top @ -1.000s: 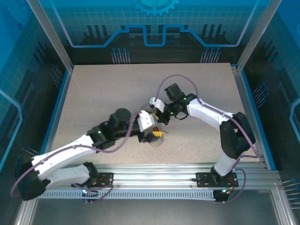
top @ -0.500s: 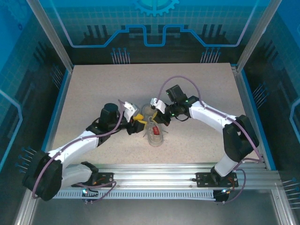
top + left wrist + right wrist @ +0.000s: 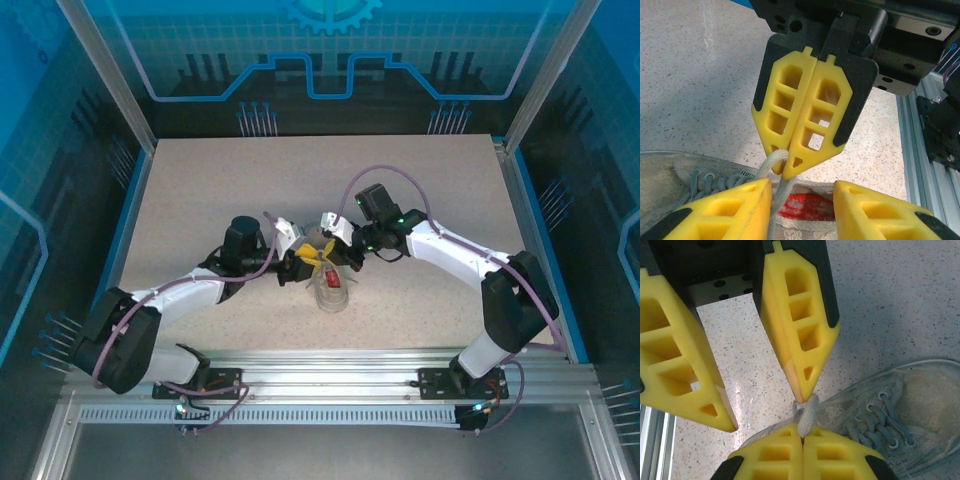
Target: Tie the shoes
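The sneaker (image 3: 900, 415) lies flat on the speckled table (image 3: 220, 200), a little toward 6 o'clock from the middle, and both arms meet just above it: the left one reaches in from about 8 o'clock, the right one from about 3 o'clock. The right gripper (image 3: 783, 169) has its yellow fingers pressed fully together, and it pinches one white lace (image 3: 806, 416) at the very tips, so that a short stretch of cord is lifted clear of the shoe. I judge this is done to offer the lace to the other arm. The left gripper (image 3: 767, 407) stands with its jaws partly apart, neither wide nor closed. In the left wrist view the lace runs down between them, lying against one finger and free of the other, above the red patch (image 3: 805, 207) inside the shoe. So the left gripper holds nothing yet; it is placed around the cord so that it can take it just below the right gripper's pinch. The laced eyelets (image 3: 875, 415) look neat and flat. No knot or bow is visible, although the fingers cover part of the tongue, so probably the tying is at an early step
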Robot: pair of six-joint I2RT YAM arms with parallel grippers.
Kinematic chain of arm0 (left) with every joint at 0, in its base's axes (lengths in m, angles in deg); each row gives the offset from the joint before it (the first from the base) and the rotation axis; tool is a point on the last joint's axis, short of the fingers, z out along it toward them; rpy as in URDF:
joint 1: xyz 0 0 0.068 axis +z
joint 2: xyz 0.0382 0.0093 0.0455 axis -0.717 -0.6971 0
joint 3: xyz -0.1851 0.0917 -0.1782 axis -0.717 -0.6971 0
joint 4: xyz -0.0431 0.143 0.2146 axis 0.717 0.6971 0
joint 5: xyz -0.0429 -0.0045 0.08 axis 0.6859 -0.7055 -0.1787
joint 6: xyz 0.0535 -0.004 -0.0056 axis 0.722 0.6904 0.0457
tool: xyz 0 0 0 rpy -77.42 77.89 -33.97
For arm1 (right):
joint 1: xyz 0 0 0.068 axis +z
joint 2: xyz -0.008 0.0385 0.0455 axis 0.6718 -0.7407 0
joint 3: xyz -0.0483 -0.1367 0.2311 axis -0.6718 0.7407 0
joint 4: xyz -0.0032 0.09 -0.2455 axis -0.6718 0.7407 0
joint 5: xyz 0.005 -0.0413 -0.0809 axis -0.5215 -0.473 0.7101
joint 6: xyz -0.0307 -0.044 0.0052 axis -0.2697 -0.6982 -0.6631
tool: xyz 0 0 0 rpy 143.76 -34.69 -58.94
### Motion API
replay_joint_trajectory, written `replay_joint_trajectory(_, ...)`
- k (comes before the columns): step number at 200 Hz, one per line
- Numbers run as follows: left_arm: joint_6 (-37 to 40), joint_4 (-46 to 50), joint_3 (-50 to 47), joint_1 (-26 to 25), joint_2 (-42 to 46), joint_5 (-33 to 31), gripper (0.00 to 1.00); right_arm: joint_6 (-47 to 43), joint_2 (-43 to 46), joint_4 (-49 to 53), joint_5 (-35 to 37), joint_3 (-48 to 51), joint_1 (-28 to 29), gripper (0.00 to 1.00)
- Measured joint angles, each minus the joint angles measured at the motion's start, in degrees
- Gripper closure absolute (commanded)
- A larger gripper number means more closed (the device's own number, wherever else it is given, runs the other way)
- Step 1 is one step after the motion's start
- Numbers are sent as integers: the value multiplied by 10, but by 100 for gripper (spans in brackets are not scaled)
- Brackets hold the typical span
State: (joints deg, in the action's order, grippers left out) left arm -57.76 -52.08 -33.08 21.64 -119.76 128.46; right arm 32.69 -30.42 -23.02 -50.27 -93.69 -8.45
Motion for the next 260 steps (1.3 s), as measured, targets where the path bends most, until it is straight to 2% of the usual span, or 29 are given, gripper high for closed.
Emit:
replay_joint_trajectory(42,51,22,10,3,-3,2,56,-15,0,1,-5,3,1,100)
replay_joint_trajectory(81,110,60,27,10,-3,-4,56,-33,1,7,-5,4,4,100)
replay_joint_trajectory(127,167,118,61,12,-7,-2,60,-43,1,12,-5,4,5,100)
replay_joint_trajectory(152,185,133,76,12,-17,2,66,-47,1,13,-7,4,5,100)
replay_joint_trajectory(187,205,162,93,9,-33,6,67,-51,1,14,-11,4,5,100)
replay_joint_trajectory(204,214,172,97,7,-37,7,76,-54,1,17,-11,4,5,100)
replay_joint_trajectory(213,222,179,99,5,-39,8,86,-54,1,18,-11,4,5,100)
replay_joint_trajectory(222,226,185,101,3,-41,9,100,-56,1,18,-11,4,5,100)
replay_joint_trajectory(233,232,191,103,2,-41,10,100,-56,1,18,-11,4,5,100)
replay_joint_trajectory(246,233,193,103,0,-41,10,100,-55,1,19,-11,4,5,87)
replay_joint_trajectory(253,233,193,103,-1,-41,10,100,-53,1,20,-10,4,5,73)
replay_joint_trajectory(260,233,192,102,-1,-40,10,100,-49,1,21,-10,3,4,62)
